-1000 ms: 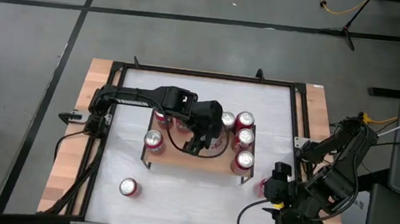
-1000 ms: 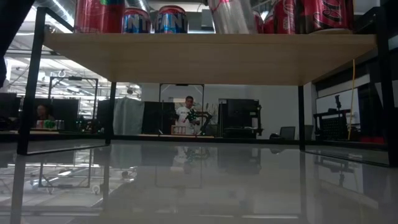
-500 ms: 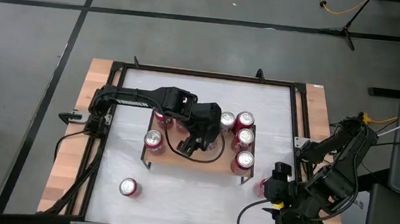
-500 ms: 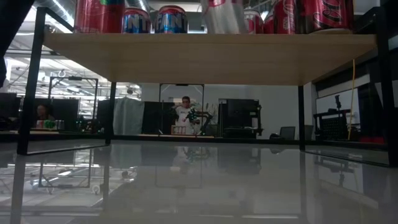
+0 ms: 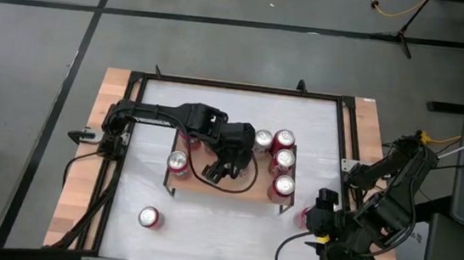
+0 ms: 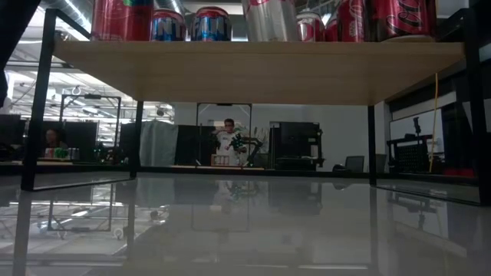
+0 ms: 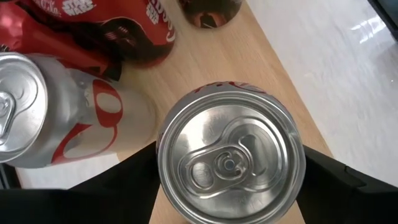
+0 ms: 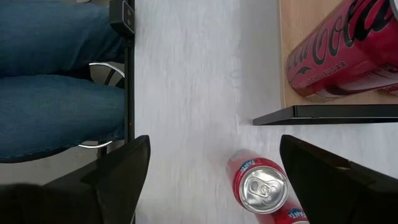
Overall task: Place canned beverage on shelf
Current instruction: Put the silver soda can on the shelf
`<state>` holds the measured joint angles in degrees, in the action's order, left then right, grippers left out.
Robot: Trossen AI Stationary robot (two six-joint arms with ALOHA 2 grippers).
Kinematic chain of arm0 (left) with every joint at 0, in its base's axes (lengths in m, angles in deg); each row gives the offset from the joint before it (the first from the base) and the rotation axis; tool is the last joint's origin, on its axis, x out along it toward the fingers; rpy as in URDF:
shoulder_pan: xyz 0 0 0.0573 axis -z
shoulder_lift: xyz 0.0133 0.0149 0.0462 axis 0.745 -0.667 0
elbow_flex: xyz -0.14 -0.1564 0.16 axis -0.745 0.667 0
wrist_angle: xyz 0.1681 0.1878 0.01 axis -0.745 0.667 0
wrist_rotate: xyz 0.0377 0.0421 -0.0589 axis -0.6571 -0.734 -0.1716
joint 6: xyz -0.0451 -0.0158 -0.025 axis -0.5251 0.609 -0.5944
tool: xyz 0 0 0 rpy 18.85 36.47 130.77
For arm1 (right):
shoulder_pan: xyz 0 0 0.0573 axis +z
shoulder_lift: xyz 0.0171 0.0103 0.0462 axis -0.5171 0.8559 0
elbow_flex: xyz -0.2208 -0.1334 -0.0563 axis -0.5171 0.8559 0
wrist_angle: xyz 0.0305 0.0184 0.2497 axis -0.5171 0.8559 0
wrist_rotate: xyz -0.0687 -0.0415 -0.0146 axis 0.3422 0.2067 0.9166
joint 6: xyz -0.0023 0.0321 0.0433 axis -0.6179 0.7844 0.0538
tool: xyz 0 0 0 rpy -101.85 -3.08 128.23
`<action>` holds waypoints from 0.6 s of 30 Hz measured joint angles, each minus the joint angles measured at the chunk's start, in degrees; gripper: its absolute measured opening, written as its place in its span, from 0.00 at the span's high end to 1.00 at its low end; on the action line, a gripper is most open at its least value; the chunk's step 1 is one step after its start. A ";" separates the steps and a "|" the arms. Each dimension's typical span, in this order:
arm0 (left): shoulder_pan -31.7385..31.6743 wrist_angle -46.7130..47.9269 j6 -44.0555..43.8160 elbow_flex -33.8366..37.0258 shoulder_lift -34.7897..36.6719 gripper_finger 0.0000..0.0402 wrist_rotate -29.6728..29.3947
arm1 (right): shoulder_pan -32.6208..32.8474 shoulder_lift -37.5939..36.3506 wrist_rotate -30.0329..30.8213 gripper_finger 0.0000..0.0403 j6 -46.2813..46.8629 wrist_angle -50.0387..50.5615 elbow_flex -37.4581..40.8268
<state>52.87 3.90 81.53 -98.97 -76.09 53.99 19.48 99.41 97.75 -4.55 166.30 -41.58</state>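
Squarely over the shelf (image 5: 210,185) with the left tool (image 5: 218,170), reaching down from above and astride an upright silver-topped can (image 7: 230,162) on both flanks; cannot tell whether pinching it or slack around it. Stands with its base on the light plank, close to one long edge, so probably the set-down step, with only a release and a straight lift left to do. Approached top-down, most likely to stay clear of crowded neighbours: a silver-and-red can (image 7: 37,112) just beside, a dark red one (image 7: 134,31) a little further along the wood. Carries several more on top, namely a cluster of red cans (image 5: 283,159) at one end, one alone (image 5: 177,163) at the other, and two blue ones (image 6: 166,23) seen from table height. Off the shelf, on the white surface (image 5: 231,232): one loose can (image 5: 149,217) well apart, and two more red ones (image 8: 264,190) near the waiting right tool (image 5: 321,226), spread wide and holding nothing. Worth minding a sideways nudge on withdrawal, given how tightly packed.
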 joint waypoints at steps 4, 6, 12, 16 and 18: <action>0.03 -0.05 0.00 0.00 0.00 0.22 -0.28 | 0.02 0.00 0.00 0.14 0.00 0.00 0.00; 0.00 -0.05 0.00 0.00 0.00 0.20 -0.33 | 0.00 0.00 0.00 0.14 0.01 0.00 0.00; -0.02 -0.36 -0.01 0.00 0.00 0.18 -0.48 | 0.00 0.00 0.00 0.14 0.01 0.00 0.00; 0.01 -1.75 -0.04 0.02 -0.02 0.19 -0.48 | 0.02 0.00 0.00 0.14 0.01 0.00 0.00; -0.02 -2.59 -0.02 0.04 -0.09 0.19 -0.51 | 0.01 0.00 0.00 0.14 0.01 0.00 0.00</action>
<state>52.85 1.31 81.51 -98.93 -76.18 53.48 19.49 99.41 97.75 -4.54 166.30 -41.58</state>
